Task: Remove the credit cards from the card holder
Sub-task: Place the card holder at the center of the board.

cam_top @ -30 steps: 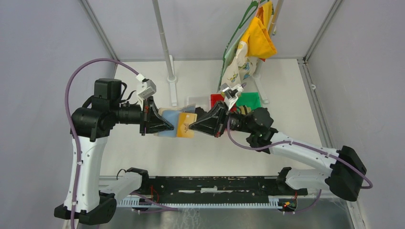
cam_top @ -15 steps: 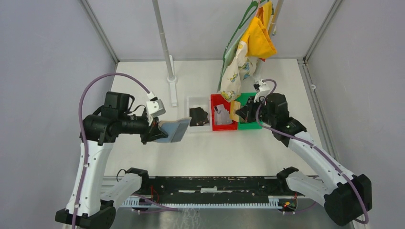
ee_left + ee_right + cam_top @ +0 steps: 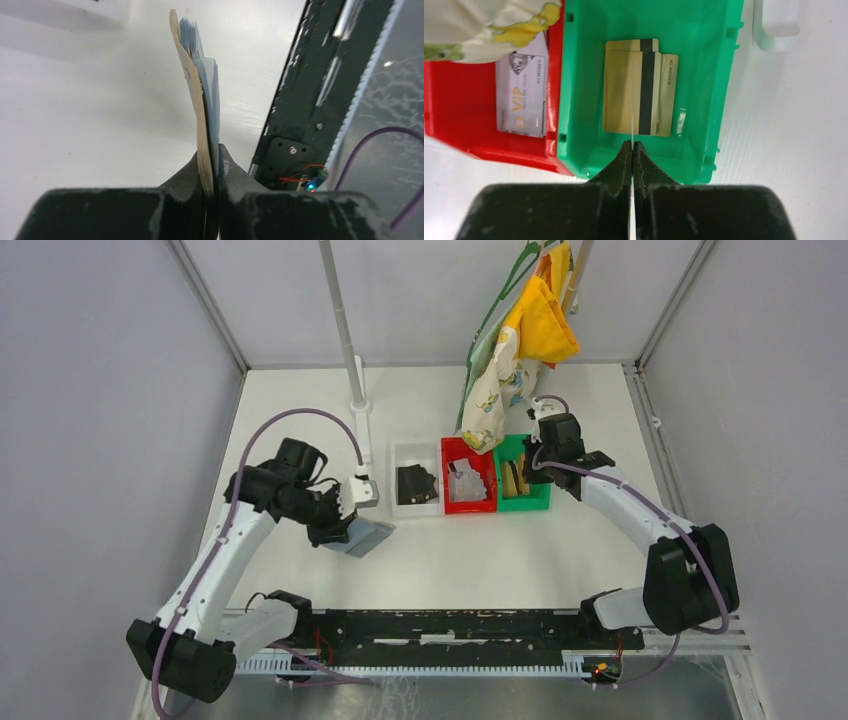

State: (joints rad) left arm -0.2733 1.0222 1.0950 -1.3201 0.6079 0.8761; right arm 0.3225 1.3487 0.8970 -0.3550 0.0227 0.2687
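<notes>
Our left gripper (image 3: 212, 165) clamps the card holder (image 3: 206, 105), lengthwise out from the jaws, toward the table's (image 3: 440, 560) middle; our right gripper (image 3: 632, 145), well apart over the green bin (image 3: 704, 60), pinches seemingly one card (image 3: 632, 115).

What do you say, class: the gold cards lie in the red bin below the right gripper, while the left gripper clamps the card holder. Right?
Wrong bin: the gold cards lie in the green bin, not the red bin, as the right wrist view shows. The rest holds: they are below the right gripper, which pinches one thin card, and the left gripper clamps the card holder.
</notes>
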